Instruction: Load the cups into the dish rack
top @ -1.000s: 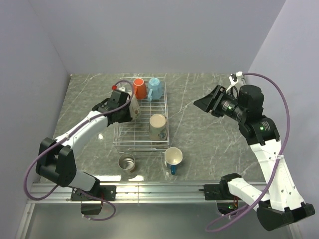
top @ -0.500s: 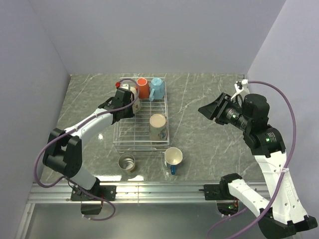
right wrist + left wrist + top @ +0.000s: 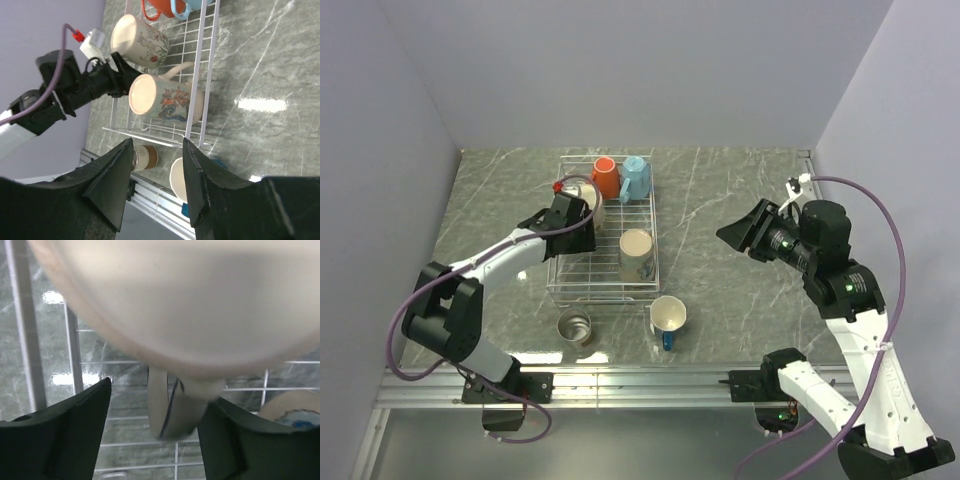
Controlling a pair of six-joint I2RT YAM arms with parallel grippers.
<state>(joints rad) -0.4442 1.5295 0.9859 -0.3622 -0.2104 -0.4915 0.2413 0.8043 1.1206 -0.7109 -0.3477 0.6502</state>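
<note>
The wire dish rack (image 3: 560, 285) holds an orange cup (image 3: 604, 177) and a light blue cup (image 3: 635, 178) at its far end, and a beige cup (image 3: 637, 255) nearer the front. A white floral cup (image 3: 137, 40) lies in the rack's left part. My left gripper (image 3: 582, 213) is right over it, open, its fingers either side of the cup's handle (image 3: 170, 405); the cup's body (image 3: 190, 300) fills the left wrist view. On the table in front of the rack stand a steel cup (image 3: 574, 326) and a white cup with a blue handle (image 3: 668, 316). My right gripper (image 3: 745, 228) hangs open and empty to the right.
The rack's white wires (image 3: 72, 355) and rim (image 3: 200, 75) rise a little above the marble tabletop (image 3: 720, 190). Grey walls close the table in on three sides. An aluminium rail (image 3: 650, 375) runs along the near edge.
My left gripper carried the white floral cup down into the rack's left part and has just opened off its handle. The right arm swung about a little but stays raised on the right.
</note>
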